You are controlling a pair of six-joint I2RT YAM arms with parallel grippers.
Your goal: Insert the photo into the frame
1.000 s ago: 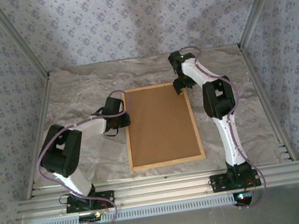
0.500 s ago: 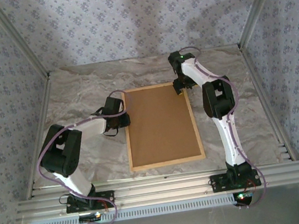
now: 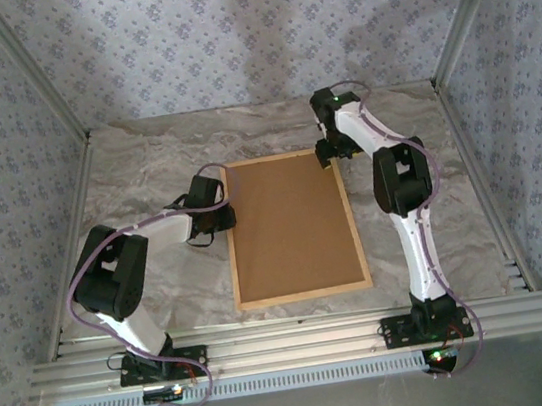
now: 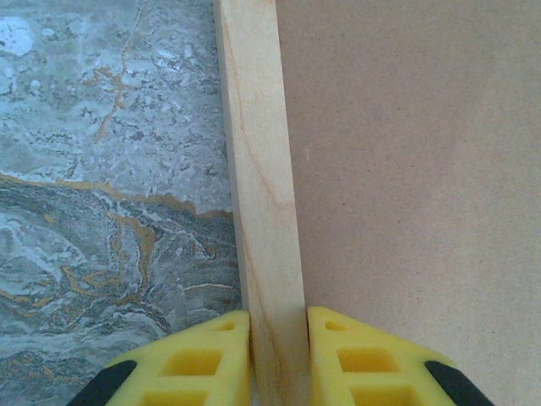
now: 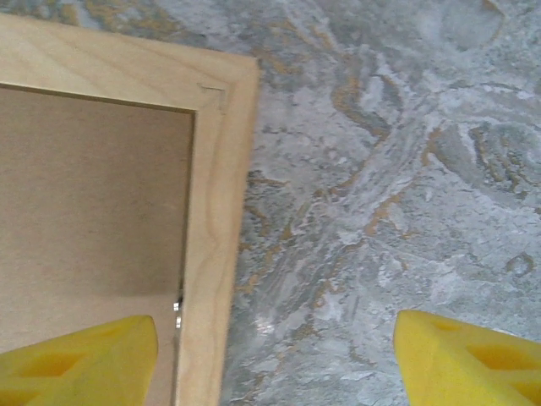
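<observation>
- The frame (image 3: 304,293) lies flat in the middle of the marbled counter (image 3: 147,180), apparently back side up, with a plain brown backing board (image 3: 289,226) filling its opening.
- Its long axis runs away from the arm bases.
- The left hand (image 4: 279,342) is at the left long rail, nearer the far end, and its yellow fingers (image 4: 203,364) pinch that rail from both sides.
- The left arm is bent low, reaching in from the left.
- The right hand (image 5: 275,338) hangs over the far right corner with its fingers spread wide. One is above the board, the other above bare counter, and the right rail lies between them.
- The right arm stretches forward, wrist turned down.
</observation>
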